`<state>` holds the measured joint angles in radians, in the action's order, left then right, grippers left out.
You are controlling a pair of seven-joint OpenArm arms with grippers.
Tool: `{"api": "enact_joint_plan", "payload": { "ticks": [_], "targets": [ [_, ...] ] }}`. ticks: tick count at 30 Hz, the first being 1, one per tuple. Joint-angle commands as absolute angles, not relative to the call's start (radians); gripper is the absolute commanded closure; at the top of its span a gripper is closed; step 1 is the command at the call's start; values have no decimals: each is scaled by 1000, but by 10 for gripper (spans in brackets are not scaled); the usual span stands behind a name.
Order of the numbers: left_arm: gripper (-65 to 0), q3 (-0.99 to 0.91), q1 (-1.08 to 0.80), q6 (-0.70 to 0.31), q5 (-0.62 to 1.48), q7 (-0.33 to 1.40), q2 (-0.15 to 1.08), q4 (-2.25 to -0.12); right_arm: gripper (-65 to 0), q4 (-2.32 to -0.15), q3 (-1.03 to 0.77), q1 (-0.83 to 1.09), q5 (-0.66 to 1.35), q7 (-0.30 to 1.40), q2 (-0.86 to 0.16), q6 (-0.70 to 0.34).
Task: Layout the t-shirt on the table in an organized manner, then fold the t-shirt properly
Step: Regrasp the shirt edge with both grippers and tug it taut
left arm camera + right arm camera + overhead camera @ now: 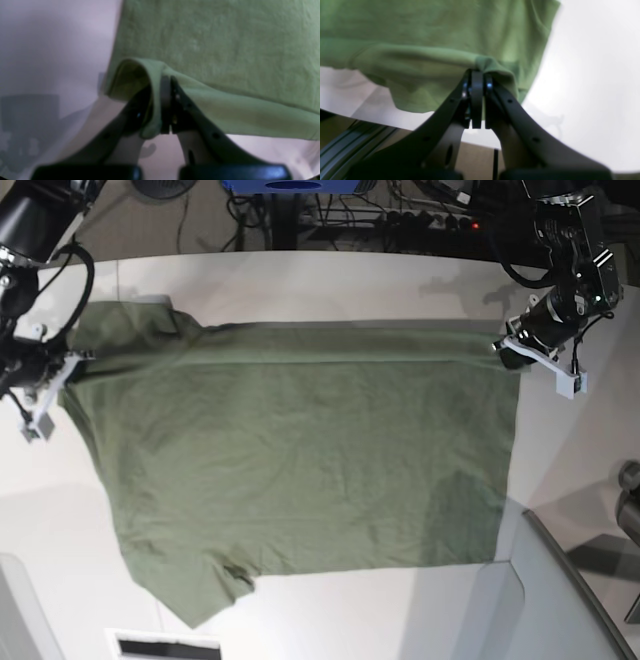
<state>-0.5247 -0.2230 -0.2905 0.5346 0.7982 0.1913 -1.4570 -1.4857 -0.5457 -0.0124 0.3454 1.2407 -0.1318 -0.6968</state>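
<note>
The olive-green t-shirt [300,460] lies spread over the white table [330,280], one sleeve at the near left. A long fold runs along its far edge between the two arms. At the right in the base view, my left gripper [505,345] is shut on the shirt's far right corner. The left wrist view shows that gripper [166,80] pinching a raised fold of the t-shirt [212,45]. At the left, my right gripper [75,360] is shut on the shirt's far left edge. In the right wrist view its jaws [477,73] clamp bunched t-shirt cloth [420,62].
A grey-white angled panel [540,600] stands at the near right corner. Cables and equipment [400,210] lie beyond the table's far edge. The right wrist view shows the table edge with a metal rail [345,142] below it.
</note>
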Motion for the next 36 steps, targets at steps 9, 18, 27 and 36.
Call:
{"api": "enact_joint_plan", "payload": {
  "ticks": [9,18,27,36],
  "targets": [
    [0,-535,-171,-294,549,779,206,-1409,0,-1435,-524,-93,355,1187,-145,-628],
    [0,-539,-154,-294,549,777,206,-1405,0,-1363,-490,-170,355,1178,-147,-628],
    [0,-541,-120,-294,549,773,214,-1330,0,-1279,-438,-194,355,1101,-171,-627],
    [0,-541,-113,-294,549,711,214,-1311,0,-1279,-438,-205,355,1081,-171,-627]
  ]
}}
